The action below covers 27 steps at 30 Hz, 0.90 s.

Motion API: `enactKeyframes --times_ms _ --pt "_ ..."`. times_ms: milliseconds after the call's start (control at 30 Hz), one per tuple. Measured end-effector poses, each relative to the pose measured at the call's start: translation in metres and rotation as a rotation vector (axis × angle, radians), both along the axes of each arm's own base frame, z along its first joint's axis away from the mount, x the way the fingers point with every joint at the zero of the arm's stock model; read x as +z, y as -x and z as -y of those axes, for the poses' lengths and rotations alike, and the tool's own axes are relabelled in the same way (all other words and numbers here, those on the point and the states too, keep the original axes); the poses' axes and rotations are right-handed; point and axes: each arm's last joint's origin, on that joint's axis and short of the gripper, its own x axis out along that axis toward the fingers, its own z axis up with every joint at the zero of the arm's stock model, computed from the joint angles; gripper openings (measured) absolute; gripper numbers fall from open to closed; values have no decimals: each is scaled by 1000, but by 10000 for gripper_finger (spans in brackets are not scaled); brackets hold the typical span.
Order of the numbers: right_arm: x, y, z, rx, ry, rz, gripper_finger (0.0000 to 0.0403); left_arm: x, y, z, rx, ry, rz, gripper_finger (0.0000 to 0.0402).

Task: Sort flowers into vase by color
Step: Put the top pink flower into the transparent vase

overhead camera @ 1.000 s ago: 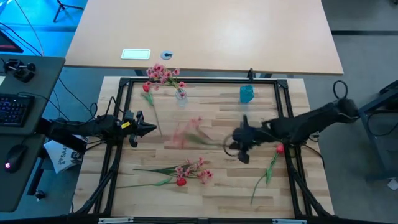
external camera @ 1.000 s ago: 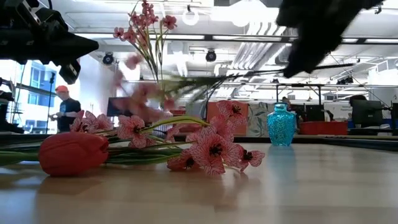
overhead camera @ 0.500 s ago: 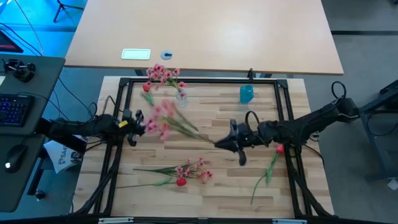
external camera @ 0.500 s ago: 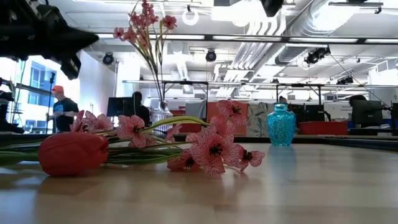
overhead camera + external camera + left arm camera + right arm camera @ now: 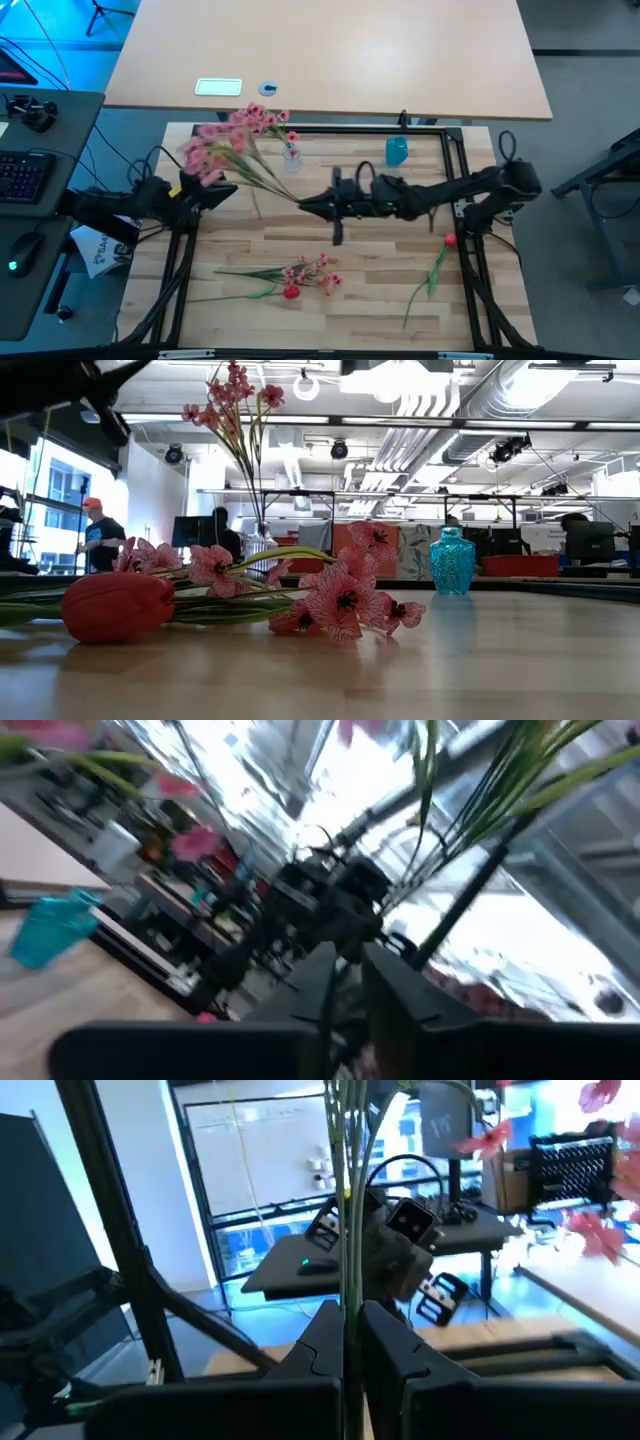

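Observation:
My right gripper (image 5: 303,203) is over the table's middle, shut on a pink spray (image 5: 213,152) whose blossoms reach out over the far left corner. My left gripper (image 5: 222,193) is slightly open and empty at the left, just near of those blossoms. A clear vase (image 5: 291,155) at the far edge holds pink blossoms (image 5: 262,120); it also shows in the low view (image 5: 258,545). A blue vase (image 5: 396,151) stands to its right. A pink spray and a red tulip (image 5: 291,291) lie on the near part of the table. Another red tulip (image 5: 449,240) lies at the right. My right gripper pinches the spray's thin green stems (image 5: 347,1295) between its two fingers, near their cut end. The fingers come level from the table's right, and the stems run on forward past the fingertips. The spray is lifted clear of the table, and its blossoms (image 5: 600,1230) stand out beyond the gripper.
A black frame (image 5: 320,130) runs around the wooden work area. A third red tulip (image 5: 237,141) lies left of the clear vase. A larger tan table (image 5: 330,60) stands beyond the far edge. A person (image 5: 100,532) stands in the room behind.
My right gripper has gone toward the table's left and a little toward its far edge, still shut on the pink spray. The spray has swung with it, so its blossoms have passed from the table's middle to over the far left corner. My left gripper has risen.

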Motion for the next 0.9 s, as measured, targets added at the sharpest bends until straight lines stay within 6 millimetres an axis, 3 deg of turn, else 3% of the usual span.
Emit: enactKeyframes --times_ms 233,400,567,900 --pt "23 -46 9 29 91 89 0 53 -16 6 -76 -224 -32 134" --pt "34 -64 21 46 95 131 1 89 -36 8 5 -491 -37 155" --pt "40 -70 26 49 96 152 1 108 -59 10 57 -645 -62 157" --pt "39 -70 25 66 106 146 1 130 -76 10 149 -671 1 157"
